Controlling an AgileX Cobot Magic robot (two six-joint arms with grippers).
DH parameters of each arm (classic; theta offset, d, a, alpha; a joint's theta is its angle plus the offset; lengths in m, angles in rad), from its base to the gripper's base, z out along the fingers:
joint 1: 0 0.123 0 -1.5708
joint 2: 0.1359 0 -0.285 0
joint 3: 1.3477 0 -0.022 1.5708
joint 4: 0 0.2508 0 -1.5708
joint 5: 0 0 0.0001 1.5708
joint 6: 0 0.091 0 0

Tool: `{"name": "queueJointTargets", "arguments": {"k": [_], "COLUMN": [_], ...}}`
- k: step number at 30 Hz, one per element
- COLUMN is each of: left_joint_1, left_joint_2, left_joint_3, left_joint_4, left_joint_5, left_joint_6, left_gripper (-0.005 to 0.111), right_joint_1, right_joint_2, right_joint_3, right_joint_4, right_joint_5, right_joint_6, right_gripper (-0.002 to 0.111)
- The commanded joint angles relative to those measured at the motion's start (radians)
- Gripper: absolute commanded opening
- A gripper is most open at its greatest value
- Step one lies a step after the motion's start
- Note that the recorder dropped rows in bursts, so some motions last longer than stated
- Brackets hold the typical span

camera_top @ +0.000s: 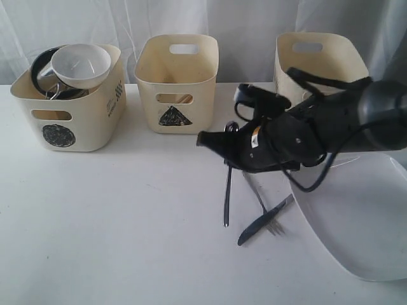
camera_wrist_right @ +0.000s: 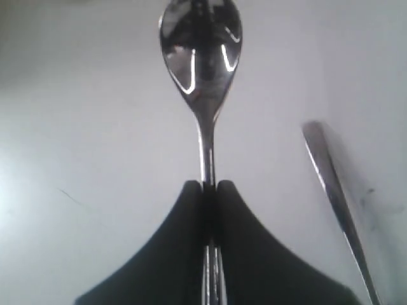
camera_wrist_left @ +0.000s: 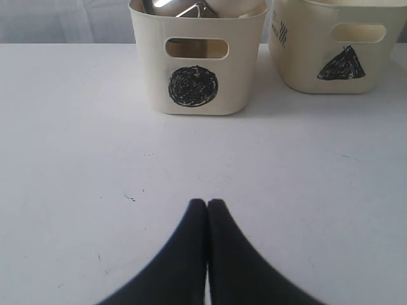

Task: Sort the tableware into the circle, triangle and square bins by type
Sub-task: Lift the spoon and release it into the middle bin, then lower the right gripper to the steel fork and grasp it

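My right gripper (camera_top: pixel 227 164) reaches in from the right, shut on the handle of the steel spoon (camera_top: pixel 226 197). In the right wrist view the spoon (camera_wrist_right: pixel 200 44) runs between the fingers of the gripper (camera_wrist_right: pixel 208 184), its bowl out ahead over the table. The fork (camera_top: pixel 256 194) and the dark knife (camera_top: pixel 262 221) lie crossed just right of the spoon. The large white plate (camera_top: pixel 359 222) sits at the right. The circle bin (camera_top: pixel 67 108) holds the white bowl (camera_top: pixel 81 63) and steel ware (camera_wrist_left: pixel 191 7). My left gripper (camera_wrist_left: pixel 207 203) is shut and empty, facing the circle bin (camera_wrist_left: pixel 197 76).
The triangle bin (camera_top: pixel 177 82) stands in the middle at the back; the left wrist view shows this triangle bin (camera_wrist_left: pixel 337 57) too. A third cream bin (camera_top: pixel 318 57) is behind my right arm, its mark hidden. Another steel handle (camera_wrist_right: pixel 334 197) lies beside the spoon.
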Motion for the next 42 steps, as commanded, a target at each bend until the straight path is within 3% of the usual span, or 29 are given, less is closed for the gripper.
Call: {"name": "queueJointTargets", "arguments": {"k": [1,7,22,28,32,38,42], "left_joint_1": [0.001,0.001,0.001,0.001,0.001,0.001,0.001], "left_joint_2": [-0.004,-0.004,-0.004,-0.004,-0.004,-0.004,-0.004], "left_joint_3": [0.003,0.003,0.003,0.003,0.003,0.003,0.003], "left_joint_4": [-0.002,-0.002,-0.002,-0.002,-0.002,-0.002,-0.002], "left_joint_5": [-0.002,-0.002,-0.002,-0.002,-0.002,-0.002,-0.002], "left_joint_6": [-0.004,-0.004,-0.004,-0.002,-0.002,-0.003,-0.003], "left_gripper": [0.000,0.000,0.000,0.000,0.000,0.000,0.000], "right_joint_1": [-0.058,-0.132,-0.167,-0.131,-0.117,-0.115,-0.115], "right_joint_2": [-0.100,-0.097,0.346,0.597,0.623,0.521,0.366], "right_joint_3": [0.020,-0.124,-0.836,-1.134,-1.154,-1.126,-0.937], "right_joint_4": [0.004,-0.010,-0.040,-0.040,-0.040,-0.038,-0.040], "right_joint_5": [-0.184,-0.329,-0.156,-0.081,-0.077,0.278,0.494], "right_joint_6": [0.000,0.005,0.007,-0.037,-0.063,-0.298,-0.478], "right_gripper": [0.000,0.000,0.000,0.004,0.024,0.027,0.027]}}
